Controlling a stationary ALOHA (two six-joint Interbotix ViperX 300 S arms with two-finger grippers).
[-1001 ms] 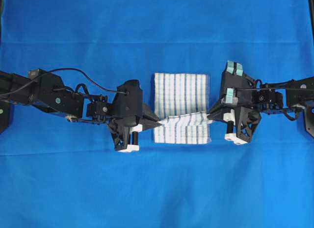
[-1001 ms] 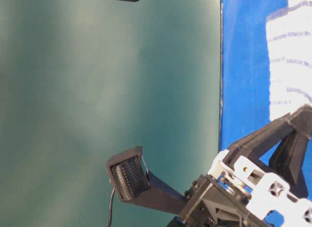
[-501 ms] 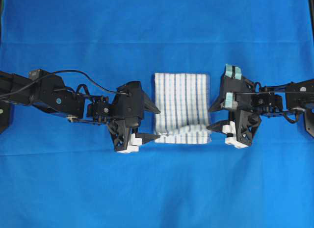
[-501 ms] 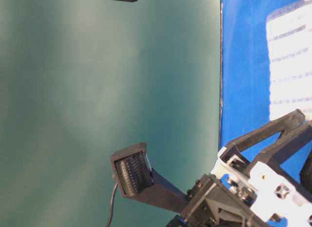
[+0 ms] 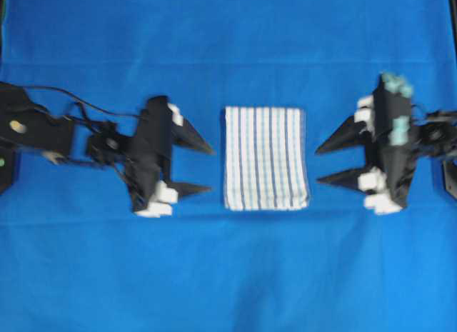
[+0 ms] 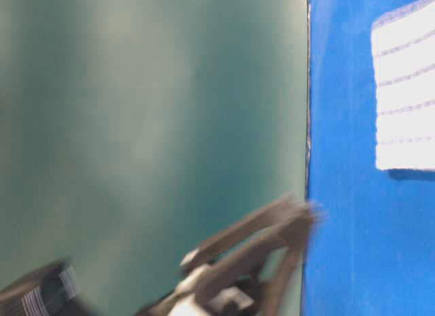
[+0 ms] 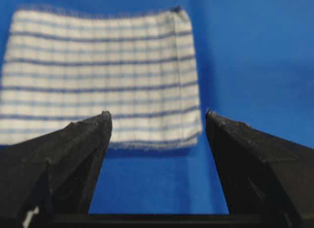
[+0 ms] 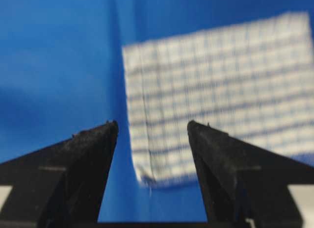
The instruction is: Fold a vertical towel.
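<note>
- Where a second ago both grippers pinched the towel's near edge from either side, the overhead view now shows them let go and drawn back: the left gripper stands left of the towel, the right gripper right of it, each apart from the cloth with fingers spread and nothing between them.
- The towel lies flat in a folded rectangle at the middle of the worktop, which is covered by a blue sheet; the raised fold seen earlier is gone. Nothing lies between towel and grippers.
- In the table-level view, the towel sits at the upper right on the blue sheet; a blurred dark arm crosses the lower part, where it earlier reached the cloth.
- In the left wrist view, the spread fingers frame the towel's corner without touching it.
- In the right wrist view, the spread fingers point at the towel's near corner, blurred.
</note>
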